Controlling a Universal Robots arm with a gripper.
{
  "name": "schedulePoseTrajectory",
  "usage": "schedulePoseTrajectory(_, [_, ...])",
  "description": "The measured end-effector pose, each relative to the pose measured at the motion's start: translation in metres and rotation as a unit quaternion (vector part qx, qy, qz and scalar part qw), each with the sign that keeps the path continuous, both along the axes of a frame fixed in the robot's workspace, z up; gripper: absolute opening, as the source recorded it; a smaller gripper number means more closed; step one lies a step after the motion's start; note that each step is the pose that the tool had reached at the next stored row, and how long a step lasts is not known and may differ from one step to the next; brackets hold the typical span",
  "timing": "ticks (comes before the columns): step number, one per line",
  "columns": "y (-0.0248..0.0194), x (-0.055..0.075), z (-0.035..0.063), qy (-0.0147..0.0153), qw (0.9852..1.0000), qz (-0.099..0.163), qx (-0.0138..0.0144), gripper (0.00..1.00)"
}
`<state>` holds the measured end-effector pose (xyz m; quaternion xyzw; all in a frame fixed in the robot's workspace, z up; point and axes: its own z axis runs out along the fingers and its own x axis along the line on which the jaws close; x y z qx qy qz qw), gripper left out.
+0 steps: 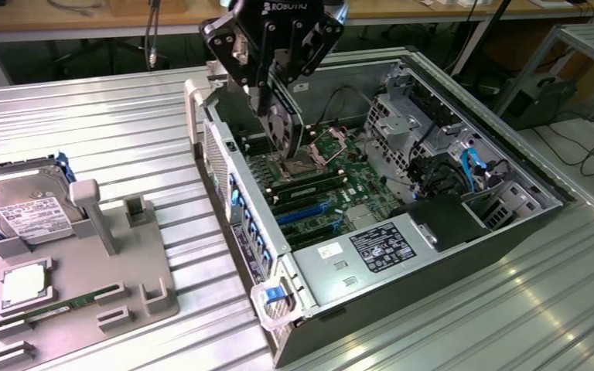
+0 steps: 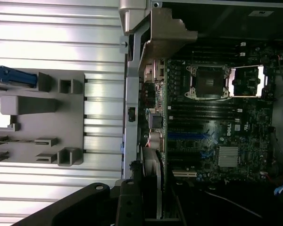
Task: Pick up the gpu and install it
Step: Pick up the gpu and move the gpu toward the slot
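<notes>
**GPU held on edge over the open case**

Ribbed metal table (image 1: 90,116) under everything. Open computer case (image 1: 483,255) lies on its side at the exterior view's right, motherboard (image 1: 323,185) exposed. Grey holder (image 1: 142,286) sits at the exterior view's left, with a hard drive (image 1: 24,209) at its far end and a memory stick (image 1: 65,305) in a near slot. Gripper (image 1: 273,89) hangs above the case's far end, fingers drawn in narrow and clamped on the gpu (image 1: 285,127). The card hangs on edge, reaching down inside the case walls above the motherboard. Whether it touches the board, cannot tell.
</notes>
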<state>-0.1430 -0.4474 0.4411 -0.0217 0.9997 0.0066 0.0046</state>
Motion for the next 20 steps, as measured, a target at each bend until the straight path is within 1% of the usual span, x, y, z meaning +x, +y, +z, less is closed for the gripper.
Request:
schedulePoseTrajectory(3, [0.0001, 0.006, -0.0006, -0.0005, 1.0000, 0.002, 0.0000, 0.27])
schedulePoseTrajectory(6, [0.0001, 0.011, -0.0008, -0.0028, 1.0000, 0.002, 0.0000, 0.27])
schedulePoseTrajectory(8, [0.0001, 0.015, -0.0009, -0.0055, 1.0000, 0.002, 0.0000, 0.27])
schedulePoseTrajectory(10, [0.0002, 0.017, -0.0011, -0.0095, 1.0000, 0.001, 0.0000, 0.27])
schedulePoseTrajectory(11, [0.0003, 0.018, -0.0012, -0.0105, 0.9999, 0.000, 0.0000, 0.27])
schedulePoseTrajectory(17, [0.0014, 0.028, -0.0028, -0.0106, 0.9999, -0.012, -0.0002, 0.27])
schedulePoseTrajectory(18, [0.0019, 0.030, -0.0033, -0.0106, 0.9999, -0.013, -0.0001, 0.27])
schedulePoseTrajectory(20, [0.0045, 0.034, -0.0042, -0.0106, 0.9998, -0.014, -0.0002, 0.27])
